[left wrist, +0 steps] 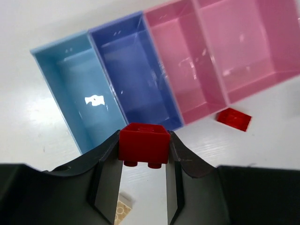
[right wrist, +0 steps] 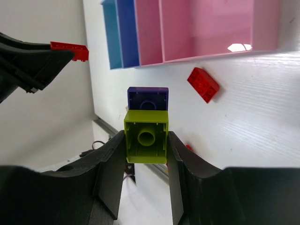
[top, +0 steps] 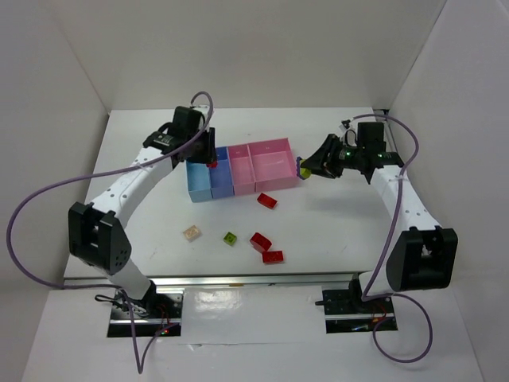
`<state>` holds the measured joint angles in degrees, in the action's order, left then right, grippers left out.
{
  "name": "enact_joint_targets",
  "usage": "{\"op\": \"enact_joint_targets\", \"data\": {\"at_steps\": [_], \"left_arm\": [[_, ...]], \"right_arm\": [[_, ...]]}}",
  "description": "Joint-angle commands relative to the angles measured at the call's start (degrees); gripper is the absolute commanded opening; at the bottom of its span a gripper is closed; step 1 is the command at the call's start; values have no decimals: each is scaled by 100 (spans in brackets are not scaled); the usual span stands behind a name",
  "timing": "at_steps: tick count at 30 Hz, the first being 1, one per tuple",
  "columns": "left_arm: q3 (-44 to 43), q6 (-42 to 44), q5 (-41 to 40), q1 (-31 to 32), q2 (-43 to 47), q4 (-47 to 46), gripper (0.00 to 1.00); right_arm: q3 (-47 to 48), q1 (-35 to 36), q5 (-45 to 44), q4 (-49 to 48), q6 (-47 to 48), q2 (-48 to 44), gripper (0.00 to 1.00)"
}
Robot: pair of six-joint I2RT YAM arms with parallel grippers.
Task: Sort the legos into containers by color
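- Clamping a red lego [left wrist: 143, 145] in the left pincer [left wrist: 144, 139], hovering over the near edge of the blue containers [left wrist: 126, 70].
- Clamping a lime lego [right wrist: 146, 136], with a purple lego [right wrist: 148, 98] stuck on it, in the right pincer [right wrist: 146, 140], just beside the pink end.
- Showing all four bins empty, so apparently nothing sorted yet.
- Leaving three red legos [top: 267, 200], a cream lego [top: 191, 233] and another lime lego [top: 230, 237] lying on the bench [top: 334, 231].

Both arms are stretched out toward the far side. The left arm [top: 135, 179] angles from its near-left base toward the far middle, and the left gripper [left wrist: 144, 140] is clamped on a red brick [left wrist: 144, 144] right at its fingertips. The right arm [top: 402, 199] goes up the right side with its wrist bent left, and the right gripper [right wrist: 146, 140] is pinching a lime green brick [right wrist: 146, 136].
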<state>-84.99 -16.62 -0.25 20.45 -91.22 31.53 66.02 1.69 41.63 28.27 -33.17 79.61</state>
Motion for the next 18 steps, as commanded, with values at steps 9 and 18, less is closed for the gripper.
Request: {"op": "enact_joint_targets", "data": {"at_steps": [9, 18], "left_arm": [[-519, -860, -1117, -366, -1169, 600, 0], [-773, -931, -758, -621, -1504, 661, 82]], "right_arm": [[-36, 15, -155, 126, 311, 168, 18], [-89, 15, -41, 64, 311, 273, 27]]}}
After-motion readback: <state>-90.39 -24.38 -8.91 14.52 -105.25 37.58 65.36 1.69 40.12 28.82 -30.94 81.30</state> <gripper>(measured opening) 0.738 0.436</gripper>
